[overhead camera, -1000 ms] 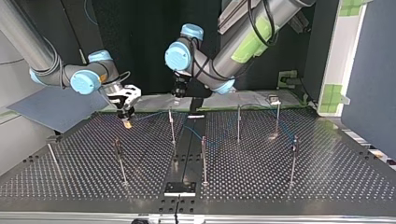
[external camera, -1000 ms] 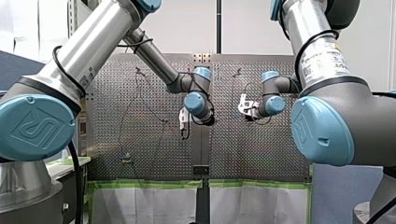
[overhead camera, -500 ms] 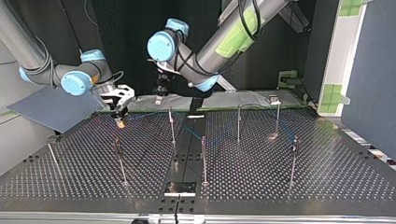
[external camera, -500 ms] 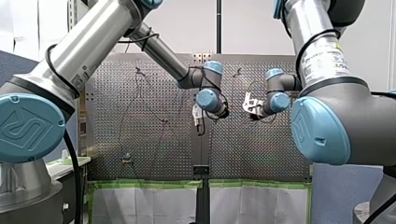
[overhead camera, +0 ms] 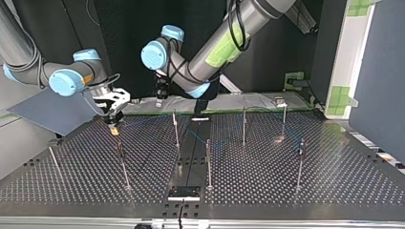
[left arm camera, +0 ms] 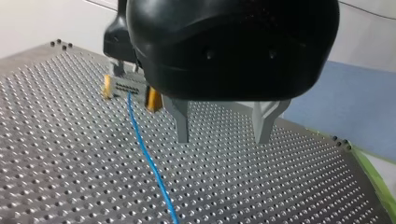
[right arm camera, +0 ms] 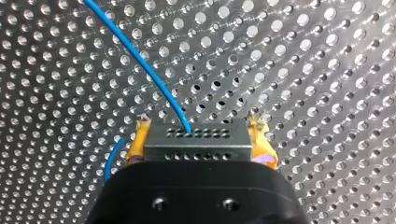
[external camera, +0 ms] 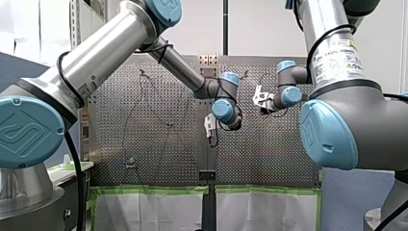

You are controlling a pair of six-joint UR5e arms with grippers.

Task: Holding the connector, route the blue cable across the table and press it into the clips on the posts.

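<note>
In the right wrist view my right gripper [right arm camera: 200, 150] is shut on the grey connector [right arm camera: 198, 138], its yellow pads [right arm camera: 138, 142] on both sides. The blue cable [right arm camera: 140, 60] leaves the connector and curves over the perforated table. In the left wrist view my left gripper [left arm camera: 223, 137] hangs open above the plate, with nothing between its metal fingers [left arm camera: 183, 126]. Just to the left of it are the connector [left arm camera: 128, 86] and the trailing cable [left arm camera: 144, 154]. In the top view my right gripper [overhead camera: 113, 126] is low at the back left, and my left gripper [overhead camera: 159, 98] hangs beside it.
Several thin posts stand on the plate in the top view, among them one [overhead camera: 175, 129] near my right gripper, one [overhead camera: 208, 162] in the middle and one [overhead camera: 122, 164] nearer the camera. A small black block [overhead camera: 184, 192] sits at the front edge. Green tape lines the plate's far edge.
My left arm has swung toward the top view's left, closer to my right gripper. My right gripper has carried the connector a little further left in that view.
</note>
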